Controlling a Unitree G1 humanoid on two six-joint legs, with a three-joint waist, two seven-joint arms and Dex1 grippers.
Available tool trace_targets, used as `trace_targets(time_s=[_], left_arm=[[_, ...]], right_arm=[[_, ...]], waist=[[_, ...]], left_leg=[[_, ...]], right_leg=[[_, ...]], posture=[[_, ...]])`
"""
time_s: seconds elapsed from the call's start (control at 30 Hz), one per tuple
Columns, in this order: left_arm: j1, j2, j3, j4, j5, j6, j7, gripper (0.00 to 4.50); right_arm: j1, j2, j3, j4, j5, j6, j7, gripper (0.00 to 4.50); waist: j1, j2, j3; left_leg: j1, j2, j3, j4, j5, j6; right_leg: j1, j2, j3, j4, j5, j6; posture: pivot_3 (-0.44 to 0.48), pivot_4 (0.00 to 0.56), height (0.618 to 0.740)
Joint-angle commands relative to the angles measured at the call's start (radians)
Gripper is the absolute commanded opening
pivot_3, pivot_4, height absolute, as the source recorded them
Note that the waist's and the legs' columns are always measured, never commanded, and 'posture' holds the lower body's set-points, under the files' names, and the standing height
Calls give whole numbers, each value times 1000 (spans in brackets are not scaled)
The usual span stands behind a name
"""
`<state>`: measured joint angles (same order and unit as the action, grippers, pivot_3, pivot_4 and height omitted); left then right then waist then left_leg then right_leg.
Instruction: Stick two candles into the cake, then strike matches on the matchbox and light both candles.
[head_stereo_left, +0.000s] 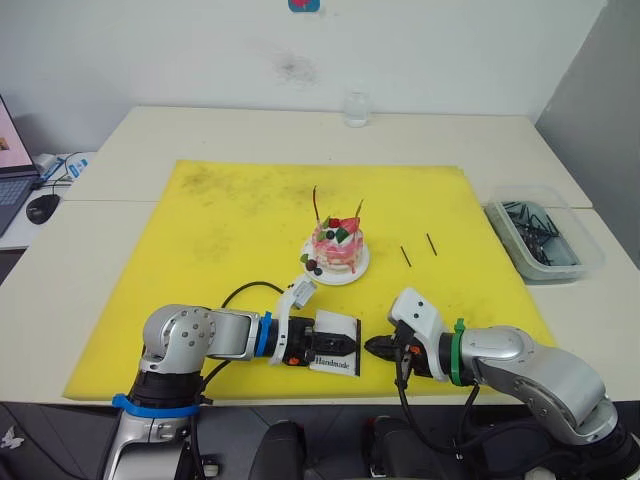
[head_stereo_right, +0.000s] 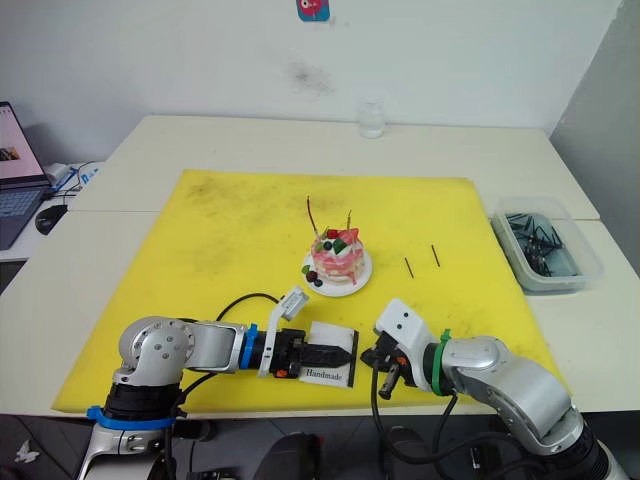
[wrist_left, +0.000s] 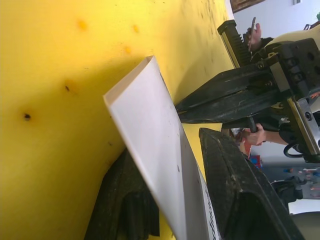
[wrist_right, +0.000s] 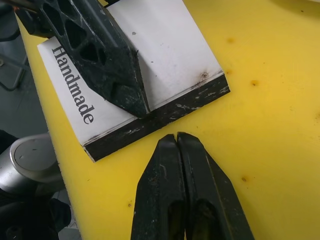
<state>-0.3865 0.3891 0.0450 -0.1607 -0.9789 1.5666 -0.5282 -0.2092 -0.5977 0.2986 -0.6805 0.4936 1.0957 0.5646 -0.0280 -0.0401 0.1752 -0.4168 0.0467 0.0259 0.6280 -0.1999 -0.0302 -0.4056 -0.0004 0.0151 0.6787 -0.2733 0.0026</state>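
Note:
The cake (head_stereo_left: 337, 247) stands on its white plate (head_stereo_left: 358, 270) in the middle of the yellow mat (head_stereo_left: 200, 260). Both candles are stuck upright in its top, one reddish (head_stereo_left: 316, 203) and one darker (head_stereo_left: 358, 210). Two matches (head_stereo_left: 405, 256) (head_stereo_left: 431, 245) lie on the mat to its right. Near the mat's front edge my left gripper (head_stereo_left: 345, 345) is shut on the white "Handmade" matchbox (wrist_right: 170, 55), whose black striking strip (wrist_right: 160, 120) faces my right gripper (wrist_right: 176, 142). That gripper is shut, close to the strip, and I see nothing between its tips.
A clear plastic bin (head_stereo_left: 545, 238) of dark items sits on the table at the right. A small glass (head_stereo_left: 356, 108) stands at the back edge. A laptop and a mouse (head_stereo_left: 43, 207) lie off the table's left side.

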Motion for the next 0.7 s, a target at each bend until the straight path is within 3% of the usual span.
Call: trace_targets(time_s=[0.03, 0.13, 0.4, 0.7], left_arm=[[5, 17, 6, 18, 24, 9, 5, 982], [7, 18, 1, 16, 26, 5, 1, 36], [10, 21, 6, 0, 17, -5, -12, 36], [11, 44, 128, -107, -125, 3, -78, 36]], right_arm=[[6, -7, 3, -32, 2, -10, -2, 0], [8, -6, 1, -35, 4, -9, -4, 0], [0, -11, -37, -55, 19, -6, -1, 0], [38, -60, -269, -139, 109, -104, 63, 0]], waist=[[0, 0, 0], [0, 0, 0], [0, 0, 0], [0, 0, 1]], left_leg=[[0, 0, 0, 0, 0, 0], [0, 0, 0, 0, 0, 0], [0, 0, 0, 0, 0, 0], [-1, 0, 0, 0, 0, 0]], right_leg=[[0, 0, 0, 0, 0, 0], [0, 0, 0, 0, 0, 0], [0, 0, 0, 0, 0, 0], [-1, 0, 0, 0, 0, 0]], posture=[[0, 150, 740], [0, 150, 740], [0, 150, 740], [0, 150, 740]])
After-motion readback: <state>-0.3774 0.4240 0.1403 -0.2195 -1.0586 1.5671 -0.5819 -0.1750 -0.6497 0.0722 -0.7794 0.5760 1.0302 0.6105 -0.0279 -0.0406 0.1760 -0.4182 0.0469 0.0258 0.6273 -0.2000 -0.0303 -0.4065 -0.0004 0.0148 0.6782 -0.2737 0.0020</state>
